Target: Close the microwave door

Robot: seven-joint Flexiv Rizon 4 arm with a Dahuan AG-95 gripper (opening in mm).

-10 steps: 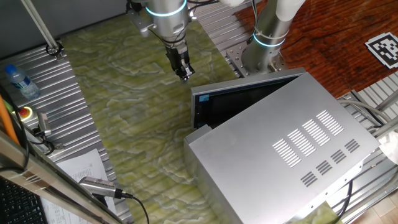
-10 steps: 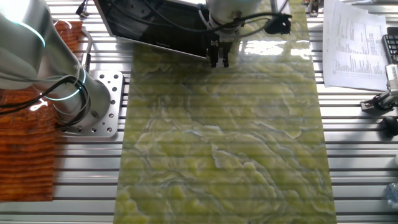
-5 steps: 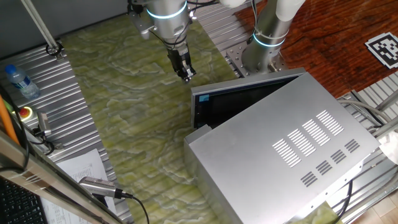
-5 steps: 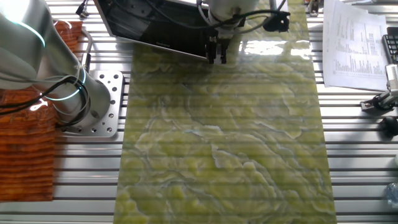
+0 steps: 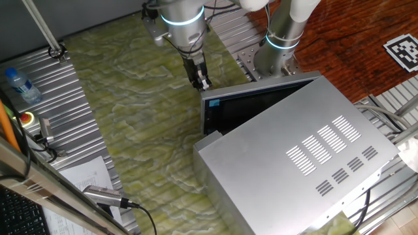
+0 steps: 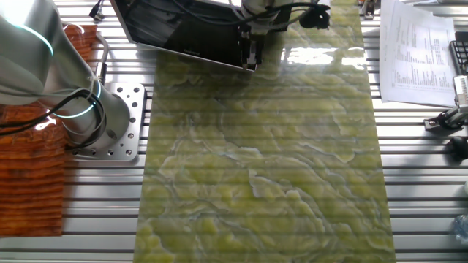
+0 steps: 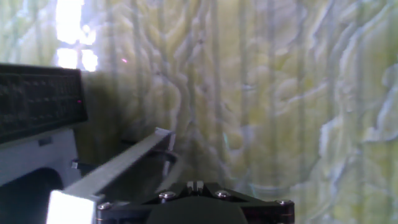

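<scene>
One hand (image 5: pixel 203 83), fingers together, sits at the open door (image 5: pixel 255 104) edge. Approach step done. Next: push door toward microwave (image 5: pixel 307 156).

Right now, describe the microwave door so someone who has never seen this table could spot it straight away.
Find the microwave, the big silver box with rows of vent slots on top. At its front, swung open toward the green marbled mat, stands the microwave door, next to the gripper. Unlike the slotted casing, it is a flat panel of dark glass in a thin silver frame, with a small blue sticker at its corner.
</scene>
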